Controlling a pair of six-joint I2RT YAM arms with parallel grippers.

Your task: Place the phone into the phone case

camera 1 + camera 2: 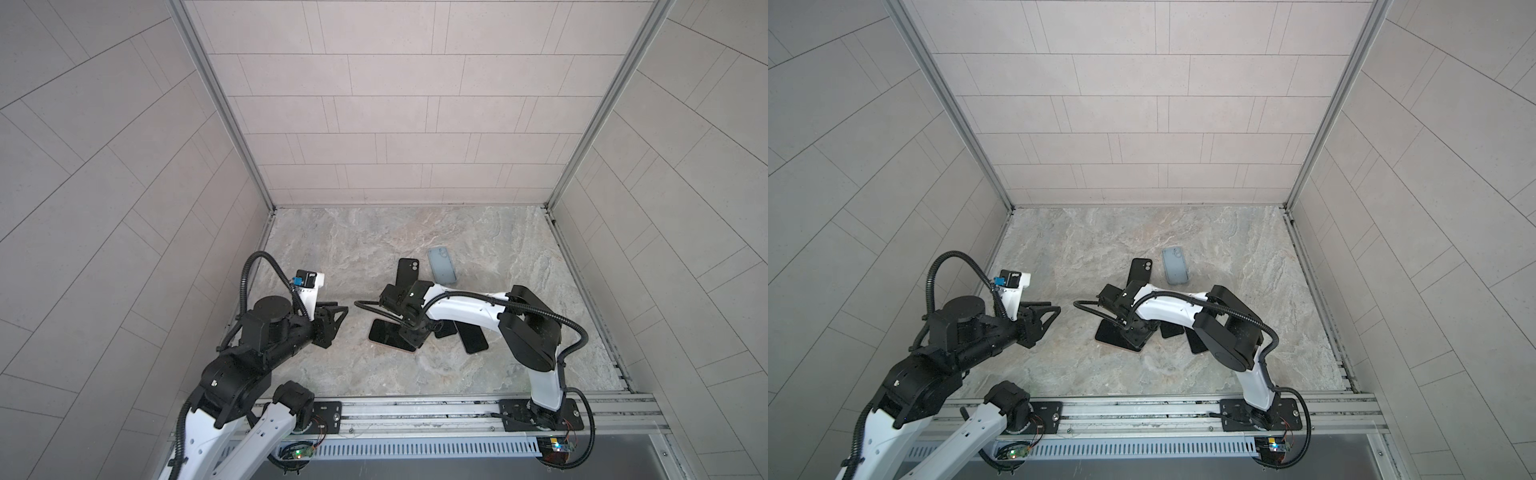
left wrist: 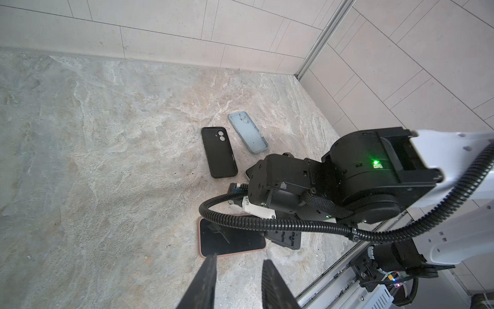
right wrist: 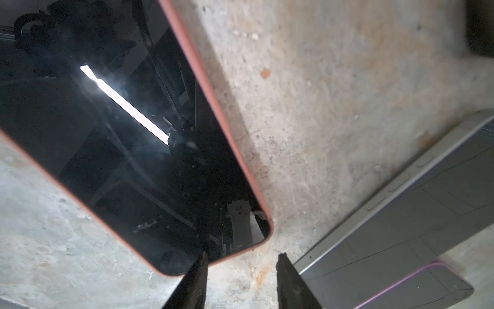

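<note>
Hovering at a corner of the pink-edged phone [image 3: 120, 133], flat on the table [image 3: 347, 93], the right gripper [image 3: 242, 256] stands parted, empty; a corner-only pinch could let it pivot free; left gripper [image 2: 239, 263] parted too.

At least three phones, screens up: pink-edged phone [image 3: 120, 139], silver-edged phone [image 3: 406, 211], purple-edged phone [image 3: 422, 287]. Two cases: black case [image 1: 406, 271], pale blue case [image 1: 443, 266]. Two arms: left arm [image 1: 270, 332], right arm [image 1: 465, 313].
</note>
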